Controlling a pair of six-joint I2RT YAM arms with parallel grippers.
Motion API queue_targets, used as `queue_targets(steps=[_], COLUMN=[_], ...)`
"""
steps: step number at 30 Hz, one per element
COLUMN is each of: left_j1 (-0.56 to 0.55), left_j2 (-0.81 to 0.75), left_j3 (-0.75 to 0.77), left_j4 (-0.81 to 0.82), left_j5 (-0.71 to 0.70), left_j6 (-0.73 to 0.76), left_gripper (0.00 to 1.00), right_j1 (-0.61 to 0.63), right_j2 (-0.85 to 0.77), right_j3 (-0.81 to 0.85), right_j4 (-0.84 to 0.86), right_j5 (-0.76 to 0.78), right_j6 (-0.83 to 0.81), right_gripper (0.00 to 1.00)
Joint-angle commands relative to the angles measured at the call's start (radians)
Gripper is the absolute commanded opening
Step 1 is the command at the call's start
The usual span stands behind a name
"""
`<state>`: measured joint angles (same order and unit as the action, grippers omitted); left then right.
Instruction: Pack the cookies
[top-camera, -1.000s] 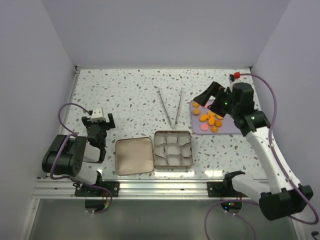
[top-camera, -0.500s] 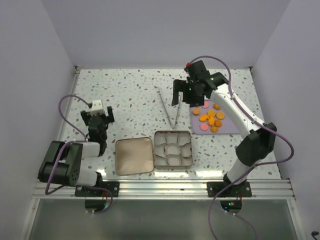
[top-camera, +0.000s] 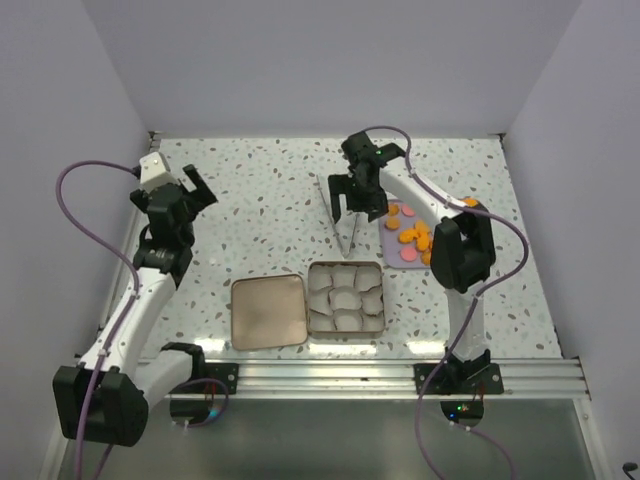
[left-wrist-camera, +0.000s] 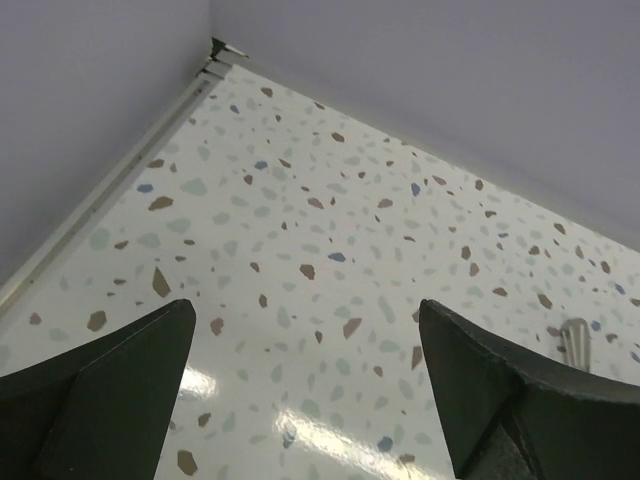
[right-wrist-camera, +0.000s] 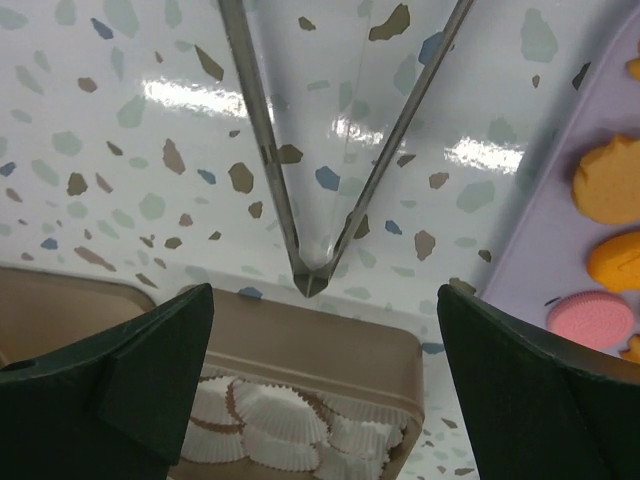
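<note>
Over the table (top-camera: 260, 190), from above, the right gripper (top-camera: 353, 208) has swung off the cookies (top-camera: 416, 237), all on the purple tray (top-camera: 393, 252), and hangs wide over the tongs (top-camera: 347, 238). The left gripper (top-camera: 175, 192) has risen, wide too. Left wrist: speckled table, walls and an end of the tongs. Right wrist: tongs' tip between spread fingers (right-wrist-camera: 130, 380), so lifting them looks next.

A lab: blank enclosure walls (top-camera: 330, 60), aluminium frame rail (top-camera: 320, 374).

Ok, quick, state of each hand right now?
Left hand: open, holding nothing.
Right hand: open, empty, over the tongs.
</note>
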<state>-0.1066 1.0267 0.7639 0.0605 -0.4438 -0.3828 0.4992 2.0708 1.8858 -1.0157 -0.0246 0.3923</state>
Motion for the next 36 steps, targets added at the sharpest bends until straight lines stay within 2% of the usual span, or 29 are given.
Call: queue_targets(steps=[1,4,10,18,24,32,36], left_j1=[0.005,0.005,0.005,0.005,0.002,-0.019,-0.03], left_j2=[-0.028,-0.08,-0.198,-0.221,-0.224,-0.203,-0.177], left_j3=[0.086,0.118,0.115,0.092,0.074,0.06,0.074], left_j4=[-0.33,-0.424,-0.484,-0.504,-0.487,-0.447,-0.426], left_j5=[0.143,0.175,0.223,0.243,0.264,0.287,0.297], left_j6=[-0.126,-0.114,-0.114,-0.1,-0.1,-0.1,-0.096], left_gripper=[1.0,1.0,1.0,1.0,1.0,1.0,1.0], right_j1=[0.007,0.013,0.016,0.036,0.041,0.07,0.068], right_j2=[0.049,0.089,0.181,0.256,0.319,0.367,0.353], right_j3=[0.021,0.019,0.059,0.119,0.163,0.21,0.216], right_j4=[0.032,0.064,0.074,0.06,0.026,-0.049,-0.05], right_j5=[0.002,0.012,0.014,0.023,0.124,0.232,0.23], right_j6=[-0.004,0.01,0.04,0.069,0.112,0.132,0.132], right_gripper=[0.97,0.97,0.97,0.98,0.96,0.64,0.6])
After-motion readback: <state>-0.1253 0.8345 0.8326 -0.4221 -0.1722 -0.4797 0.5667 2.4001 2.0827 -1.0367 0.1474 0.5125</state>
